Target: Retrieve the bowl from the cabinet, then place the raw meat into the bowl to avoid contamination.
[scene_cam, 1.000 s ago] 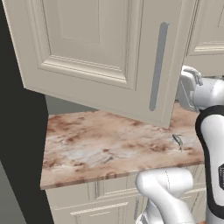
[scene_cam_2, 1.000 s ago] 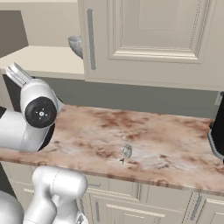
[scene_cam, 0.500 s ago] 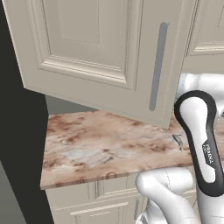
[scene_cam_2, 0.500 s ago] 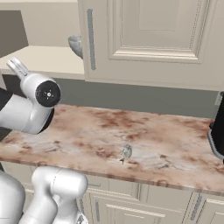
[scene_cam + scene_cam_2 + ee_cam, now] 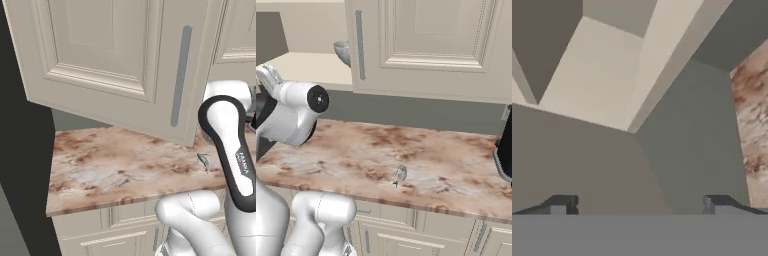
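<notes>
Arm has swung across over the last second: in the right base view the white elbow joint has climbed from beside the counter edge toward the open shelf, and in the left base view the dark-banded link now stands tall at the right, a little further left than 1 second ago. Base views themselves have not shifted, so you are not driving.

Gripper [image 5: 639,207]: 2 fingertips set wide apart, nothing between them. It looks at grey wall, a slice of beige shelf underside and a strip of reddish marble counter [image 5: 421,160].

Bowl [image 5: 343,51]: grey stone, sitting on the shelf of the cabinet [image 5: 446,47], partly hidden behind the open door's edge and its bar handle [image 5: 360,45]. Untouched.

Reading: you're mid-reach, hand not yet aimed at the bowl. Expect to lift and turn the wrist toward the shelf. No raw meat identifiable; a small grey object [image 5: 401,173] lies on the counter.
</notes>
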